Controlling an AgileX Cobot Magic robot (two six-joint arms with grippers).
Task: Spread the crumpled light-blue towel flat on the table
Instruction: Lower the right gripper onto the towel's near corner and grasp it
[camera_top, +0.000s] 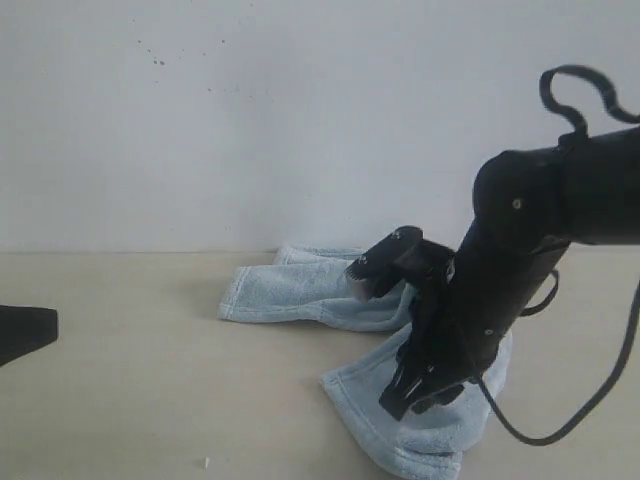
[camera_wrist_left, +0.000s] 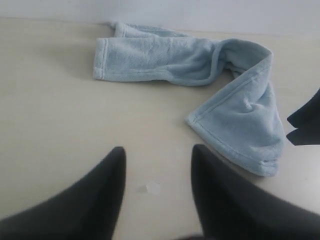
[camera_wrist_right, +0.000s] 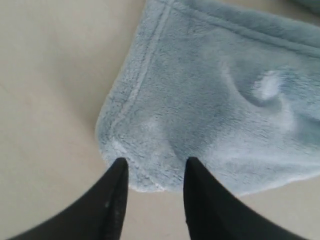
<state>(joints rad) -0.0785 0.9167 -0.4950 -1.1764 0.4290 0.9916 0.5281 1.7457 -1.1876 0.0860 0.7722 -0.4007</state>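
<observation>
The light-blue towel (camera_top: 300, 290) lies folded in a bent strip on the beige table (camera_top: 150, 400): one band runs along the back, and a second flap (camera_top: 420, 445) comes toward the front. My right gripper (camera_top: 420, 400) hangs open just over the flap's hemmed corner (camera_wrist_right: 107, 135), with its fingertips (camera_wrist_right: 120, 167) at the towel's (camera_wrist_right: 210, 100) edge and nothing held. My left gripper (camera_wrist_left: 157, 150) is open over bare table (camera_wrist_left: 50, 125), well short of the towel (camera_wrist_left: 240, 115). In the exterior view only its black tip (camera_top: 40, 330) shows, at the left edge.
A white wall (camera_top: 300, 120) rises right behind the towel's back band. The right arm's black cable (camera_top: 560, 430) loops down over the table at the right. A small white speck (camera_wrist_left: 150, 188) lies on the table between the left fingers.
</observation>
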